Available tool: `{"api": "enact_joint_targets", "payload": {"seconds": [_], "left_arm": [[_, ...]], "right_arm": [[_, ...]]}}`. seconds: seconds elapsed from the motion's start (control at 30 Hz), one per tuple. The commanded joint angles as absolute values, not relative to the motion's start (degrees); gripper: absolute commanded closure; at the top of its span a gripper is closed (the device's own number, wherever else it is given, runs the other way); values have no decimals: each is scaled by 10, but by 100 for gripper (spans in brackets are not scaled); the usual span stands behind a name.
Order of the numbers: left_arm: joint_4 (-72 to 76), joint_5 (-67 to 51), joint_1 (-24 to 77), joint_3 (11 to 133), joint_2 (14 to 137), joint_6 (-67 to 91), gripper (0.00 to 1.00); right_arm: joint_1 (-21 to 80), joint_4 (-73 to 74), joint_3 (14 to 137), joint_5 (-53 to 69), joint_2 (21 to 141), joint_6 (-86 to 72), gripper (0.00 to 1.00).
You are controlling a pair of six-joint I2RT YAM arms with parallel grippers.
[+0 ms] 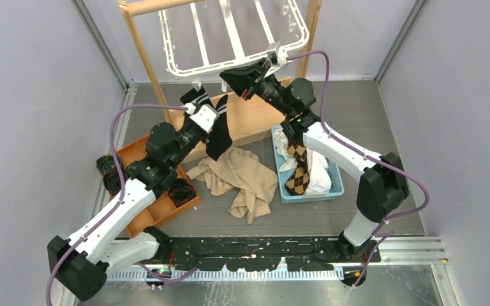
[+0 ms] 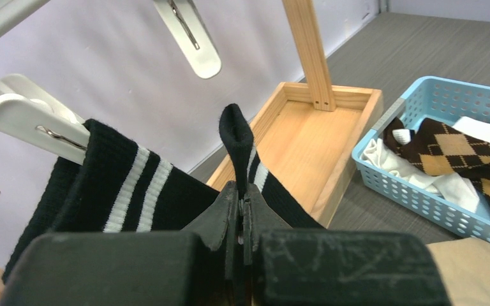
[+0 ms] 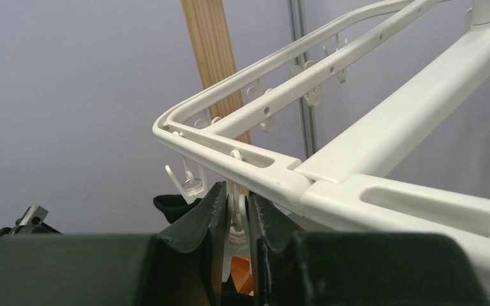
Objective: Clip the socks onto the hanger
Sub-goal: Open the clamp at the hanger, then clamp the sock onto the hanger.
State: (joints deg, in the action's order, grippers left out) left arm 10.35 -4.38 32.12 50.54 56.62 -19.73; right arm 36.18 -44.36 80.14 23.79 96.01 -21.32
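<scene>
Now the hanger's (image 3: 383, 146) six-o'clock clip (image 3: 235, 223) is squeezed by the right pincer (image 3: 237, 196); the left pincer's (image 2: 241, 199) clamped sock (image 2: 127, 185) must be fed in.

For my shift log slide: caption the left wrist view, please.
Left hand pinches a black striped sock beside a white hanger clip, blue basket of socks behind.
</scene>
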Motion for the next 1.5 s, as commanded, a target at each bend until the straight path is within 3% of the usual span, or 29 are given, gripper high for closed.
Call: {"api": "enact_joint_targets", "payload": {"seconds": [0.0, 0.57, 0.87, 1.47], "left_arm": [[120, 34, 334, 512, 562, -178, 100], [159, 170, 404, 539, 596, -112, 100], [154, 83, 389, 534, 576, -80, 100], [160, 170, 388, 530, 567, -28, 100]], "right_arm": [[378, -372, 831, 208, 927, -181, 88], [403, -271, 867, 130, 923, -161, 89], [403, -278, 864, 138, 919, -157, 89], [403, -266, 867, 131, 920, -171, 90]]}}
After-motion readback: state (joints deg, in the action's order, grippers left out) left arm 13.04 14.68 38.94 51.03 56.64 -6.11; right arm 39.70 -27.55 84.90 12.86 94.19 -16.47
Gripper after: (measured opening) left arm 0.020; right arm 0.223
